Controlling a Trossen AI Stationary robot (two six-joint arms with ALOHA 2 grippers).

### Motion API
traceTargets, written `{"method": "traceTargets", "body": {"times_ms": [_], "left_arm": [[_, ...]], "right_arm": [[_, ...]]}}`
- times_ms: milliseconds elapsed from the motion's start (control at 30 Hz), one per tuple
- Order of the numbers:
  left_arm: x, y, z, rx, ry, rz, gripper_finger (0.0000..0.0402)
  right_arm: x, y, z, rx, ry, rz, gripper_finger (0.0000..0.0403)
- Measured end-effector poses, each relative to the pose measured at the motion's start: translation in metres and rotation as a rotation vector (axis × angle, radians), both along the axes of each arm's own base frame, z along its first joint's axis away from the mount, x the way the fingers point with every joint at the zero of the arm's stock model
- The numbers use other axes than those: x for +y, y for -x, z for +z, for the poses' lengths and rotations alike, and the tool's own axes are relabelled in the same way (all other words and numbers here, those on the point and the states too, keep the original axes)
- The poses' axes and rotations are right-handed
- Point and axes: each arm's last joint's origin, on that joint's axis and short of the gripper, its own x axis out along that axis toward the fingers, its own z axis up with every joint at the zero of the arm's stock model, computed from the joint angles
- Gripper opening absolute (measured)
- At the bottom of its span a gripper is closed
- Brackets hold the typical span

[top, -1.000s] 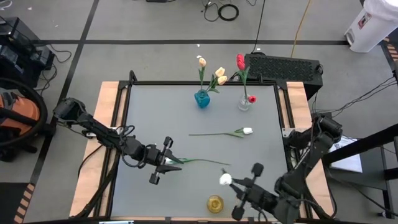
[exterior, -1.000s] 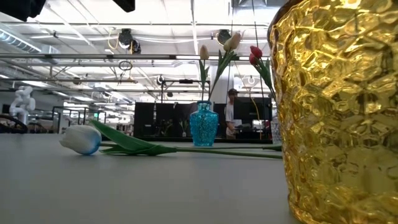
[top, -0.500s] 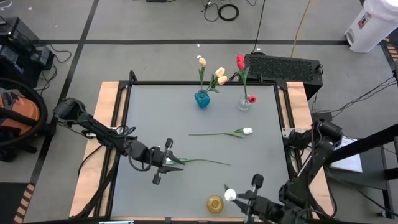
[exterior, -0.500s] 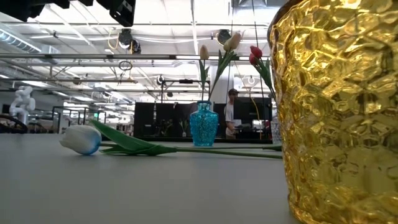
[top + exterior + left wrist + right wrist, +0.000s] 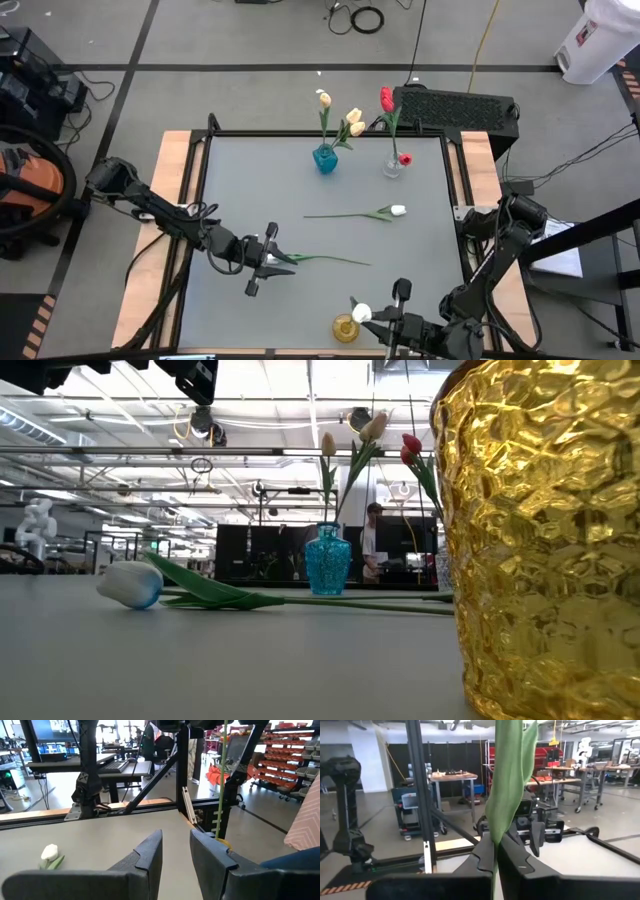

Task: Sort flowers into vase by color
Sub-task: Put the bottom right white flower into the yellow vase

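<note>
Meanwhile, change: over the last second the right gripper was moved a little near the near edge, and the white tulip it held was brought just beside the gold vase.
Right gripper: clamped fully shut on the tulip's stem, with a leaf standing up between the fingers in the right wrist view.
Left gripper: kept in place at the left of the table; partly open, and nothing was seen held in the left wrist view; a white tulip lay beneath it.
Meaning: the white flower was judged nearly ready to go into the gold vase, which was still without a flower.
Vases: three were counted, the blue vase and the clear vase at the far side, the gold one near.
Flowers: three cream tulips in blue, two red tulips in clear, one white held, two white tulips flat on the table.
</note>
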Motion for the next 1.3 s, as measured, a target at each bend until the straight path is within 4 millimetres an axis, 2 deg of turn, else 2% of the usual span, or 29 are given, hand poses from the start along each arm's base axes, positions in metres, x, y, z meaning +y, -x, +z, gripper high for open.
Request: {"method": "traceTargets", "body": {"times_ms": [233, 1300], "left_arm": [[0.000, 0.000, 0.000, 0.000, 0.000, 0.000, 0.0107], [0.000, 0.000, 0.000, 0.001, 0.002, 0.000, 0.0107]], "right_arm": [[0.001, -0.002, -0.002, -0.005, -0.029, 0.073, 0.0000], [-0.006, -0.009, -0.022, 0.102, -0.048, 0.043, 0.0000]]}}
